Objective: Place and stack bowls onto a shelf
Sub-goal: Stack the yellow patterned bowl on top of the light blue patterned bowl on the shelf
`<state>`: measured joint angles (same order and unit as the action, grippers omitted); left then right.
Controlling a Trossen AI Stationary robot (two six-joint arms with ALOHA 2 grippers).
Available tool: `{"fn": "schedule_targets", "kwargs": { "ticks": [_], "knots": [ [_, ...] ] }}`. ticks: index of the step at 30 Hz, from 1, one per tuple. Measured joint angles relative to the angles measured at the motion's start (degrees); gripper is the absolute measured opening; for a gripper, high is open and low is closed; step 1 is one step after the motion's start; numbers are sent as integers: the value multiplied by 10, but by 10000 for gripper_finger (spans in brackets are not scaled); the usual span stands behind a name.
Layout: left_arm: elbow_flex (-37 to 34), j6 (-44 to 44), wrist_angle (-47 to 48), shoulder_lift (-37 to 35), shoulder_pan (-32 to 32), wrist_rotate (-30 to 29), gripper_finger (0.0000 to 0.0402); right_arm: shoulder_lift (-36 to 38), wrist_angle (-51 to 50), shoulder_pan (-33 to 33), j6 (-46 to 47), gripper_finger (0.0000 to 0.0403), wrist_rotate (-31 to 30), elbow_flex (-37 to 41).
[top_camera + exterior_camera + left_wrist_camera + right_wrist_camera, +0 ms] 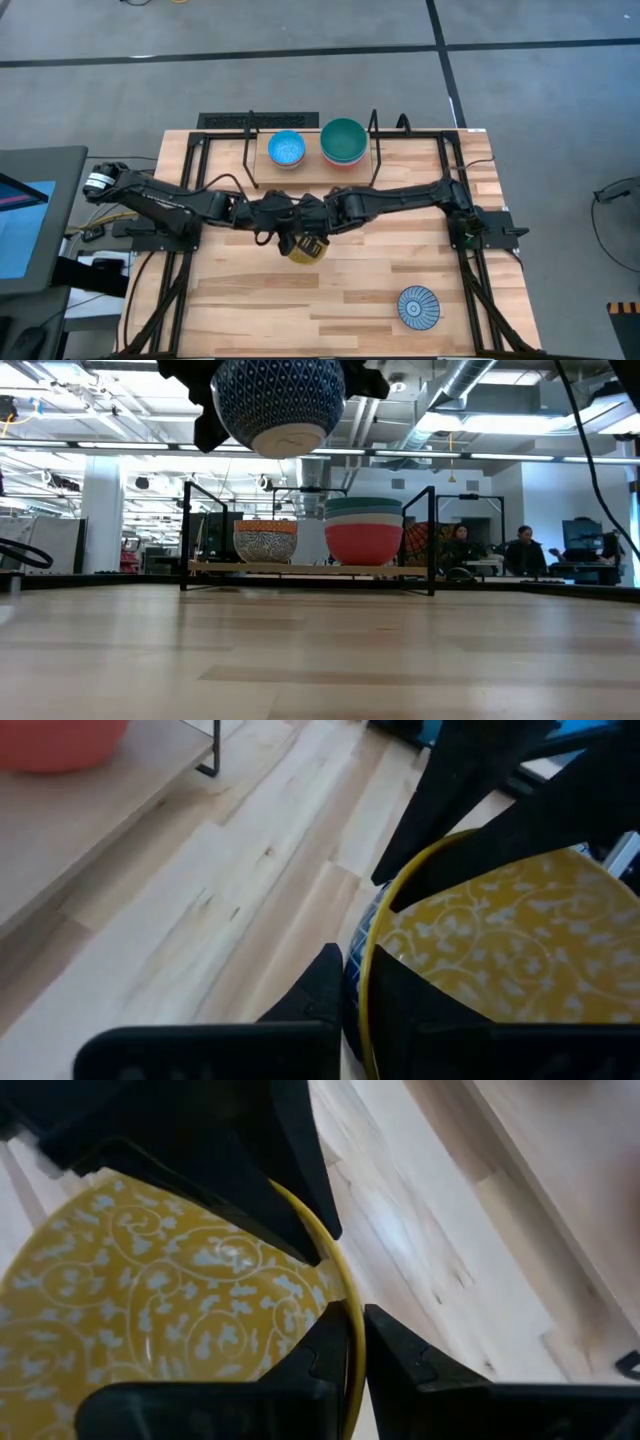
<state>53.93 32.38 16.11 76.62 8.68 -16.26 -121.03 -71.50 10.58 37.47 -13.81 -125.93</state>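
Nearest the front edge of the pale wood-plank tabletop [300,300], off to the right: small round blue-white radial-striped bowl [418,306], sitting alone, untouched, well apart from both arms, prob. waiting its turn. Mid-table, raised clear of the wood: small round bowl w/ yellow swirl-patterned inside and dark blue lattice outside [279,402], gripped from both sides at once. Left gripper [352,982] pinched tight on the rim, one finger inside, one outside; right gripper [356,1342] likewise clamped on the opposite rim, fingers nearly shut w/ only the thin wall between. Looks like a mid-air pass btwn arms, or a two-sided hold to keep it level; can't tell which arm takes it on. Bowl upright, foot ring down in low view, so ready to set down or nest w/o turning. Farther back, at the rear edge: small raised light-wood shelf on thin black wire legs [300,568]. On it, left: light blue bowl w/ orange-topped patterned outside [287,149]. Just beside it, right: nested stack w/ teal bowl [344,140] on top and red-orange bowl [363,543] at the bottom; layers between not clear. Nesting prob. saves room on the narrow plank. Beyond table: seated people [525,548] in the room, uninvolved.
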Motion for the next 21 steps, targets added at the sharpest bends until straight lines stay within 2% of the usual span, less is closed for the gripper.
{"fn": "schedule_targets", "kwargs": {
  "ticks": [6, 10, 17, 21],
  "knots": [
    [34, -48, 59, 0, -28, 15, 3, 2, 1, -17, -30, 79, 6, -1],
    [69, -90, 115, 2, -69, -5, 2, 6, -36, -36, -22, 114, 12, -2],
    [165, -182, 195, 12, -150, -18, 2, 21, -66, -80, 3, 210, -95, -3],
    [197, -236, 183, 14, -186, 7, 2, 44, -4, -104, -72, 263, -122, 1]
  ]
}}
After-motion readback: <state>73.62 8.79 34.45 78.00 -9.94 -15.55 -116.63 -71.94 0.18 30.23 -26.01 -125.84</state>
